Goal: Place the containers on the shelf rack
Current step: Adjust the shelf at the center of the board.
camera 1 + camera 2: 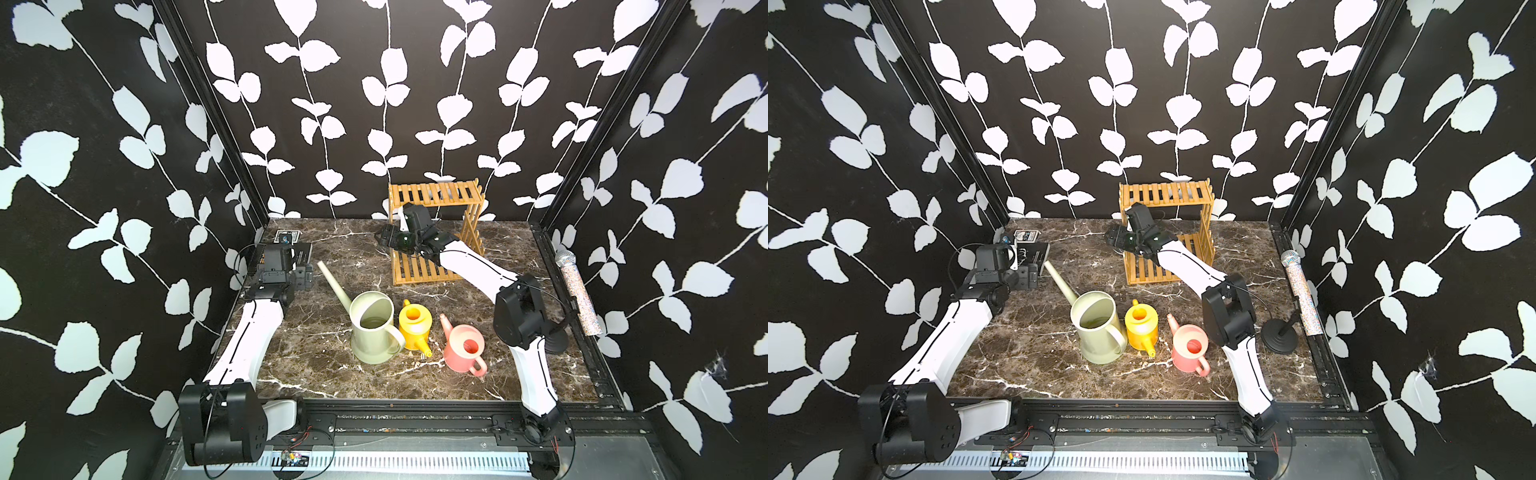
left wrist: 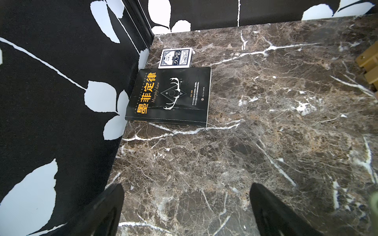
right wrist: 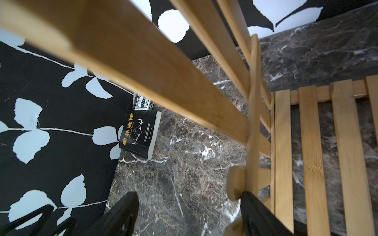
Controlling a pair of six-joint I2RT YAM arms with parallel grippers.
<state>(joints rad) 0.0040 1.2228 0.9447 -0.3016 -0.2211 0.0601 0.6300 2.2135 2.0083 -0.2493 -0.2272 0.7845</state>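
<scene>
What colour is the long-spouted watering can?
Pale sage-green watering can, best in a top view.

Leaf-print booth
I see black, white-leafed walls (image 1: 415, 104) on three sides of my brown marble worktop (image 1: 311, 353).

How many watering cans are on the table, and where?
3. The green can stands at front centre, the yellow can just right of it, the pink can farther right. None seems hidden.
</scene>
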